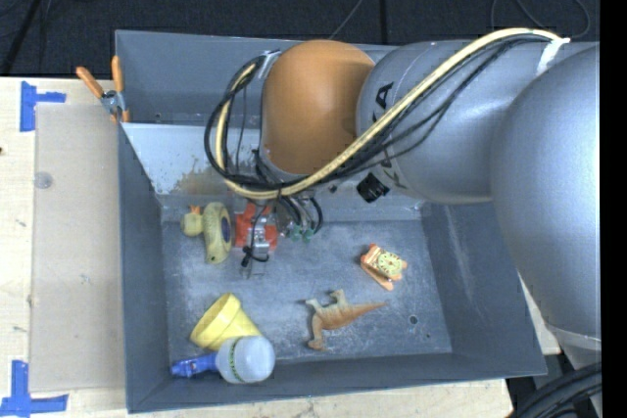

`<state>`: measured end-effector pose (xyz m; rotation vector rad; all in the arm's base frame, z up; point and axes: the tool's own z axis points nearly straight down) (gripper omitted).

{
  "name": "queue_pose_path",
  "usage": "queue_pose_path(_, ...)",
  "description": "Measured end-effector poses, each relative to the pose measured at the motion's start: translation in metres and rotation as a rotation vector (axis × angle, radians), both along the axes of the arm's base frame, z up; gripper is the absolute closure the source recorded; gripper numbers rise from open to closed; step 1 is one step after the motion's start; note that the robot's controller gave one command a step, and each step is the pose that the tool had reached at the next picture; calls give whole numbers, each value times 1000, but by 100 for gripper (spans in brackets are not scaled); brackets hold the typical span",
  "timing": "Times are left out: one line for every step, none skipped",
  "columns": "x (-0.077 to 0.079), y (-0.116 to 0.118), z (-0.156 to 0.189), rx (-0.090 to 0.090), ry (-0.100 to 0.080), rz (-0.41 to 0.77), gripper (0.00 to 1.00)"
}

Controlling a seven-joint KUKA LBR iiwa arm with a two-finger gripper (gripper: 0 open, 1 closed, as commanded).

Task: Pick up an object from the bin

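My gripper (259,240) is low in the bin's back left part, under the arm's orange cover. It sits right against a small red-orange thing (242,224), which is partly hidden by it. Just to the left lies a yellow duck-like toy (208,230) with a blue and orange patch on its side. I cannot see whether anything is held.
A yellow cone (221,320) and a white ball-shaped thing with a blue handle (241,359) lie at the front left. A tan toy dinosaur (336,312) lies front centre, with a small orange and yellow toy (382,266) to its right. The arm covers the bin's back right.
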<state>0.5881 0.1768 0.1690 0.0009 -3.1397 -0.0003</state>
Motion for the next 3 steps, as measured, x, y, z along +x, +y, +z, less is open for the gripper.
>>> queue_pose_path(-35, -14, -25, 1, -2, 76, 0)
queue_pose_path(-49, -24, -82, 1, -2, 216, 0)
queue_pose_path(-81, 4, -98, -6, 5, 158, 0)
